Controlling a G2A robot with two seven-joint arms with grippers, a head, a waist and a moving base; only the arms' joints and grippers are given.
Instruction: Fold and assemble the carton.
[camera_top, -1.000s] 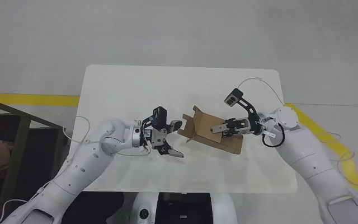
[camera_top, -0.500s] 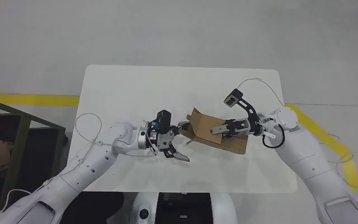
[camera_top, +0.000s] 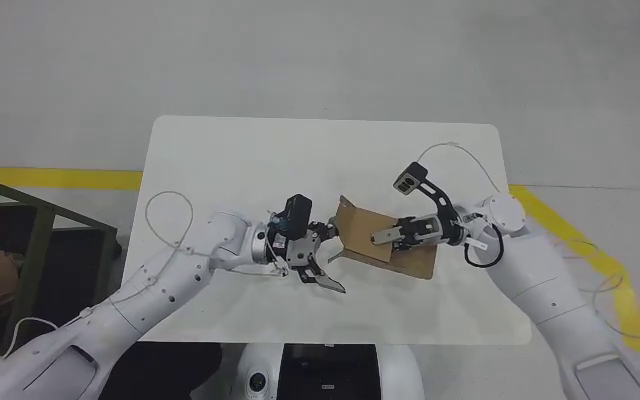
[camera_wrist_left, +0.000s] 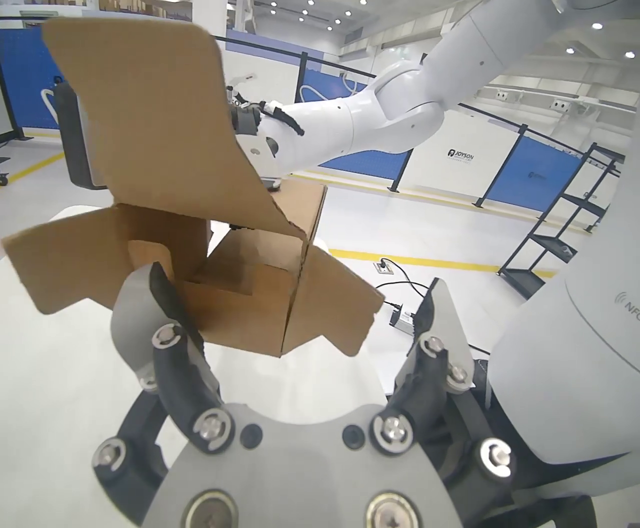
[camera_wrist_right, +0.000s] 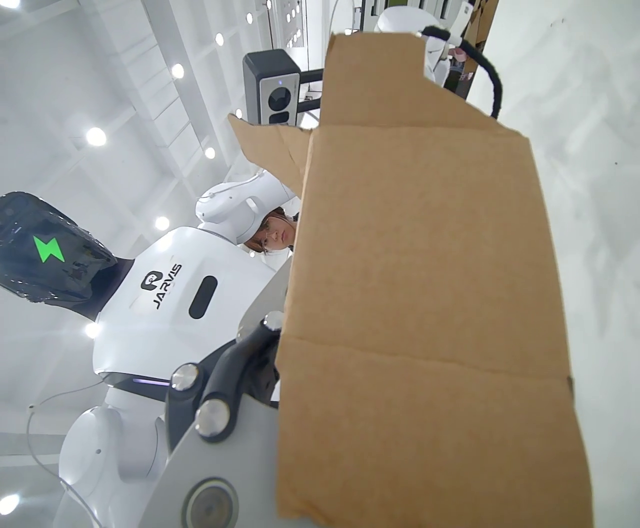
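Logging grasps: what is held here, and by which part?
The right gripper clamps the carton by a wall panel, at its end nearer that arm; the left gripper is open, holding nothing.

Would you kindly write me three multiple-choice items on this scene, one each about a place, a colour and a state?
1. Where is the carton?
A. above the white table
B. on the floor
C. on a rack

2. What colour is the carton?
A. white
B. blue
C. brown

3. How is the left tool?
A. shut on a flap
B. open, gripping nothing
C. shut on a cable

Answers: 1 A, it is held above the tabletop; 2 C, plain brown cardboard; 3 B, its jaws stand wide apart.
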